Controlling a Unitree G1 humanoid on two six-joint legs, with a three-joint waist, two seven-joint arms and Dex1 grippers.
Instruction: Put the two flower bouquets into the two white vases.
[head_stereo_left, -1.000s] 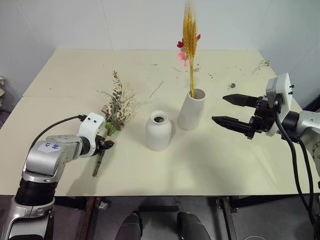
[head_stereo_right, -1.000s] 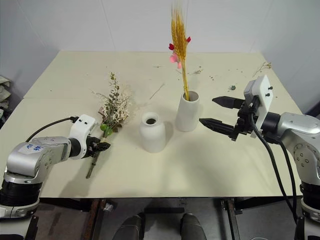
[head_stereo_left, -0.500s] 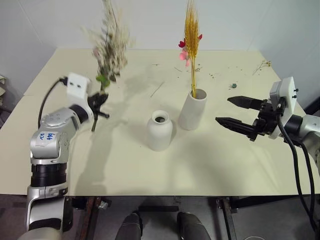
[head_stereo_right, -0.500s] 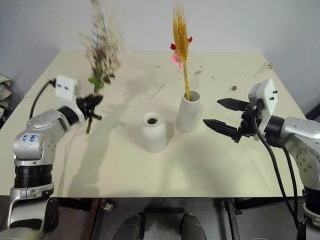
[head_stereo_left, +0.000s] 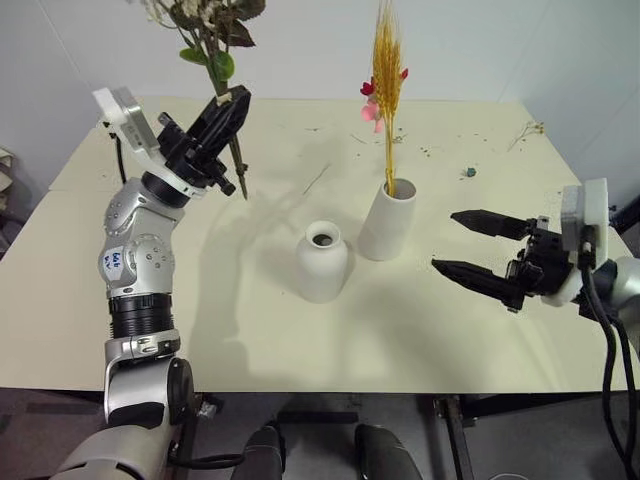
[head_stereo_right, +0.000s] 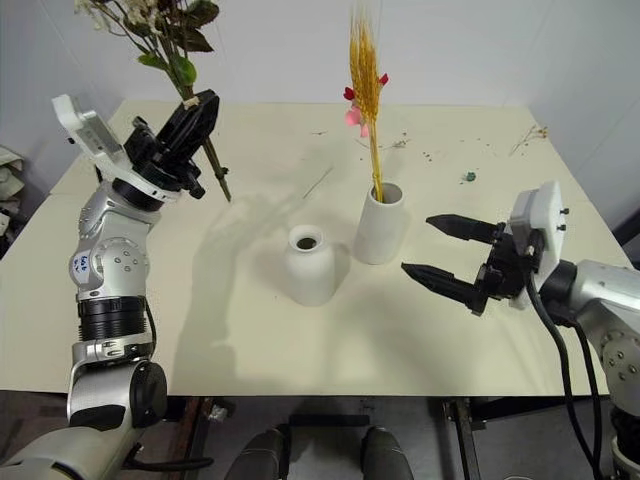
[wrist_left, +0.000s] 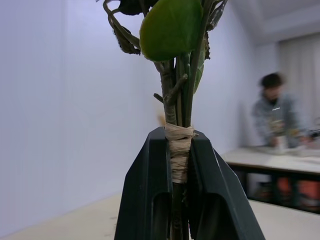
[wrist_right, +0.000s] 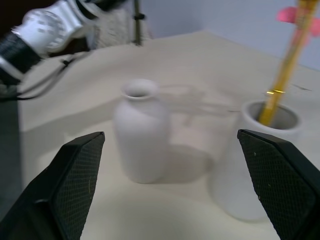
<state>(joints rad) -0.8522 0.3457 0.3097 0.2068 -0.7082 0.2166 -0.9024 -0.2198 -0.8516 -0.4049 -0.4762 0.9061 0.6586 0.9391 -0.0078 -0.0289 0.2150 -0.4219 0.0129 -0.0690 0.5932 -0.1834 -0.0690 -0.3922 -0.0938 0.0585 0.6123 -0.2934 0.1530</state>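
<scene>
Left end effector (head_stereo_left: 228, 108) grips leafy bouquet (head_stereo_left: 205, 25) aloft.

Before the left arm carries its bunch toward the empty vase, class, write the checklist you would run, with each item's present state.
1. Left gripper shut on the green bouquet at its wrapped stems: ok.
2. Bouquet lifted off the table: ok.
3. Short vase upright, narrow mouth unblocked: ok.
4. Yellow bouquet already stands in the tall vase: ok.
5. Right gripper open, apart from both vases: ok.
6. Stem ends fit the narrow neck: cannot tell.
</scene>
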